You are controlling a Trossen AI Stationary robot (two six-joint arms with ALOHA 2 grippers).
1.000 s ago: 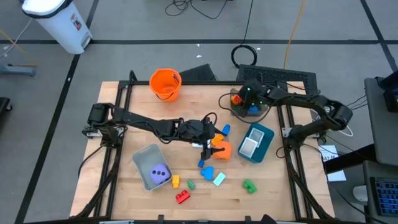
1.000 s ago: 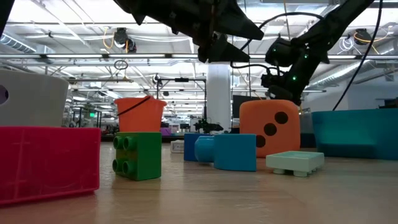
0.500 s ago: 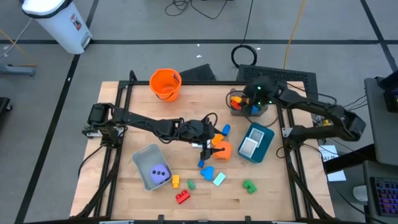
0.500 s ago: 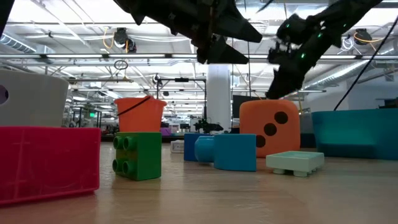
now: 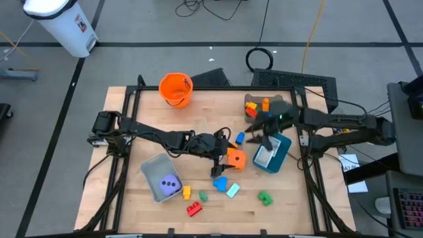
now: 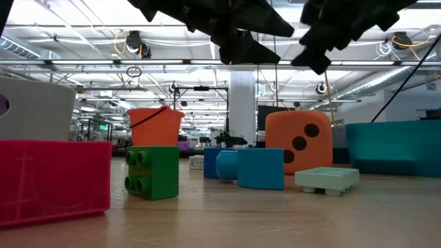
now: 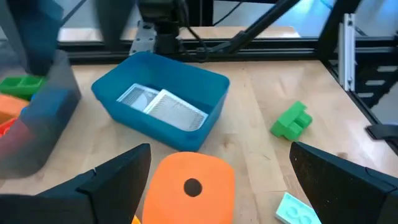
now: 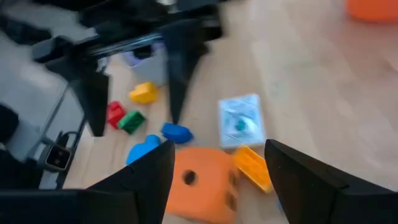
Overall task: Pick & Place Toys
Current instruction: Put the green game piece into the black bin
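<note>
Left wrist view: my left fingers [image 7: 217,180] are spread wide, straddling the orange die [image 7: 189,186] on the tabletop [image 7: 261,93], nothing gripped. It lies just ahead, between them. My right fingers [image 8: 217,168], released and empty, hover above it; the left arm looks nearer.

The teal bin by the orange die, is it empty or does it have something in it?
Not empty. The teal bin holds white picture cards lying flat on its floor, seen in the left wrist view and from above; no blocks show inside.
</note>
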